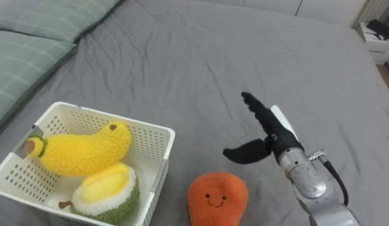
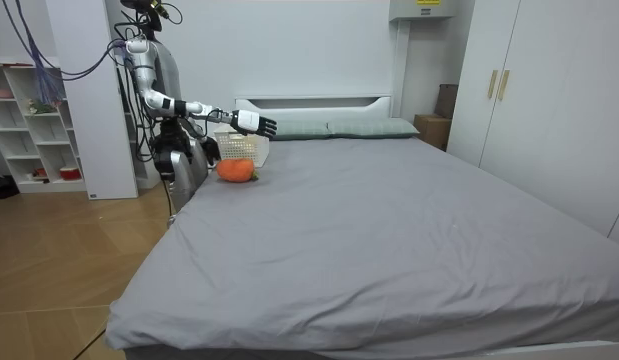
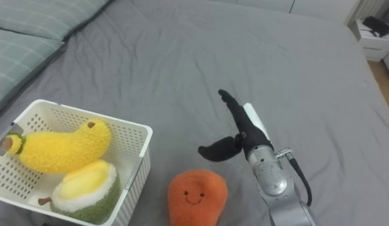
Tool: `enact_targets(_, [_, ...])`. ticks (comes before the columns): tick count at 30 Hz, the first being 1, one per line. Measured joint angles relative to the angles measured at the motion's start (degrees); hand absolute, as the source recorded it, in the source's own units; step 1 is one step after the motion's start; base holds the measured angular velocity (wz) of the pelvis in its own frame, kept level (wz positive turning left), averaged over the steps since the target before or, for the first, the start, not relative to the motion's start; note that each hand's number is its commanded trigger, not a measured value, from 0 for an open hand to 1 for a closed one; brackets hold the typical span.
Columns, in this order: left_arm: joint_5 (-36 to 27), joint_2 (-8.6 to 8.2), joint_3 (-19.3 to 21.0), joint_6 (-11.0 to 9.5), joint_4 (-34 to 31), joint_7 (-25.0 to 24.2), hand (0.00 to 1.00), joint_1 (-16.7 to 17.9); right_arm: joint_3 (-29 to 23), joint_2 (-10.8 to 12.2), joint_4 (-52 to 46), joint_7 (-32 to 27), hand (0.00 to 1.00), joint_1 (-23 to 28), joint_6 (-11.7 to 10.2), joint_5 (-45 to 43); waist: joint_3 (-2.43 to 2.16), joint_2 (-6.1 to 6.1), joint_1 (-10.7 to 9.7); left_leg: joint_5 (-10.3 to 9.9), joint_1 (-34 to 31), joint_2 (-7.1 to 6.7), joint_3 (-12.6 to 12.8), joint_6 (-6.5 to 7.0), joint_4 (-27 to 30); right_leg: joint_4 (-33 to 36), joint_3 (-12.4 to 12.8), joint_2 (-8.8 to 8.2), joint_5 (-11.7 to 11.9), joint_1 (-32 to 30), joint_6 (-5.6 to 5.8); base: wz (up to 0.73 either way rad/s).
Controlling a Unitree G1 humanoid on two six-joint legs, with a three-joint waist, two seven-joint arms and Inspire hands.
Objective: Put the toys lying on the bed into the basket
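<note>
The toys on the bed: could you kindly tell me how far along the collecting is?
Done: the banana plush and the green-and-yellow fruit plush lie in the white basket. In hand: nothing; the right hand hovers open over the bed. Remaining: the orange smiling plush beside the basket.

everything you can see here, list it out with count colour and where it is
basket: 1, white, on the bed at the lower left
banana toy: 1, yellow, lying in the basket
round plush toy: 1, yellow and green, in the basket in front of the banana toy
smiling plush toy: 1, orange, on the bed just right of the basket
bed: 1, grey cover
pillows: 2, green check, upper left
nightstand: 1, white, beyond the bed's upper right corner
wardrobe: 1, cream, room view's right
shelf unit: 1, white, room view's left
right hand: 1, black, open over the bed, right of the orange toy
</note>
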Motion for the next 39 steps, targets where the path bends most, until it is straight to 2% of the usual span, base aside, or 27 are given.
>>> enact_targets(4, [-0.07, -0.19, -0.27, -0.37, 0.51, 0.31, 0.00, 0.03, 0.42, 0.49, 3.33, 2.65, 0.00, 1.47, 0.04, -2.21, -0.24, -0.52, -0.25, 0.00, -0.73, -0.03, -0.01, 0.00, -0.04, 0.01, -0.05, -0.02, 0.00, -0.92, 0.00, 0.00])
enact_targets(10, [-2.32, -0.25, -0.33, -0.62, 0.45, 1.12, 0.00, 0.18, 1.05, 2.23, 9.34, 5.58, 0.00, 1.94, 0.18, -7.81, -0.29, -0.66, -0.33, 0.00, -0.91, -0.03, -0.06, 0.01, -0.55, -0.12, -0.19, -0.01, 0.00, -1.13, 0.02, 0.00])
enact_targets(13, [-2.41, -0.32, -0.36, -0.76, 0.41, 1.40, 0.00, 0.33, 1.60, 2.79, 10.92, 6.65, 0.00, 2.11, 1.37, -8.54, -0.21, -0.51, -0.09, 0.00, -1.11, -0.04, -0.11, 0.01, -0.57, -0.13, -0.30, -0.03, 0.00, -1.27, 0.02, 0.00])
enact_targets(20, [-3.31, -0.89, -0.34, -2.92, 0.43, 4.04, 0.00, 2.96, 1.52, 3.74, 12.72, 7.25, 0.00, 4.01, 1.33, -12.25, -0.19, -0.50, 0.24, 0.00, -1.23, -0.09, -0.68, 0.01, -0.63, -0.20, -1.42, -0.07, -0.01, -1.09, 0.04, 0.03])
enact_targets(21, [-3.31, -0.98, -0.34, -3.14, 0.64, 4.43, 0.00, 3.83, 1.42, 4.13, 13.49, 7.25, 0.04, 3.99, 1.19, -12.72, -0.10, -0.47, 0.49, 0.01, -1.47, -0.12, -0.94, 0.02, -0.54, -0.20, -1.66, -0.09, -0.01, -1.12, 0.04, 0.14])
enact_targets(22, [-3.32, -1.02, -0.35, -3.29, 0.65, 4.61, 0.00, 3.94, 1.00, 4.65, 14.58, 7.20, 0.18, 3.97, 1.02, -12.89, -0.07, -0.51, 0.78, 0.00, -1.83, -0.17, -1.33, 0.01, -0.55, -0.22, -1.77, -0.12, -0.01, -1.18, 0.04, 0.15])
enact_targets(23, [-3.34, -1.03, -0.35, -3.40, 0.66, 4.64, 0.00, 4.03, 1.00, 4.76, 15.11, 7.18, 0.53, 3.97, 0.99, -12.89, -0.07, -0.51, 1.00, 0.00, -1.96, -0.20, -1.51, 0.01, -0.52, -0.22, -1.79, -0.13, -0.01, -1.22, 0.04, 0.17])
enact_targets(24, [-3.38, -1.05, -0.39, -3.45, 0.72, 4.77, 0.00, 4.45, 1.04, 4.83, 16.54, 7.18, 1.00, 3.79, 0.63, -12.77, -0.01, -0.52, 1.25, 0.00, -2.17, -0.27, -1.99, 0.01, -0.42, -0.22, -1.86, -0.15, -0.02, -1.23, 0.05, 0.16])
enact_targets(28, [-3.19, -1.08, -0.95, -3.45, 2.04, 6.07, 0.00, 6.40, 0.91, 4.56, 19.63, 6.42, 1.00, 2.33, 0.54, -12.52, 0.32, -0.09, 1.55, -0.03, -3.07, -0.38, -2.98, -0.05, 0.37, -0.36, -3.11, -0.17, -0.03, -1.29, 0.06, 0.14])
enact_targets(35, [-3.24, -1.32, -4.07, -2.99, 1.95, 7.58, 0.00, 9.13, 0.37, 4.41, 25.69, 2.15, 1.00, -0.17, -0.23, -8.99, 0.41, 0.07, 1.62, -0.03, -3.89, -0.75, -4.61, -0.12, 1.23, -1.07, -5.11, -0.37, -0.07, -0.75, 0.09, 0.14])
enact_targets(39, [-3.19, -1.66, -4.40, -2.60, 1.68, 7.47, 0.00, 9.22, 0.37, 4.42, 28.11, 0.31, 1.00, -1.00, -0.44, -9.00, 0.48, 0.21, 2.77, -0.01, -3.77, -1.08, -5.41, -0.09, 1.32, -1.08, -6.36, -0.72, -0.21, -0.24, 0.22, 0.09])
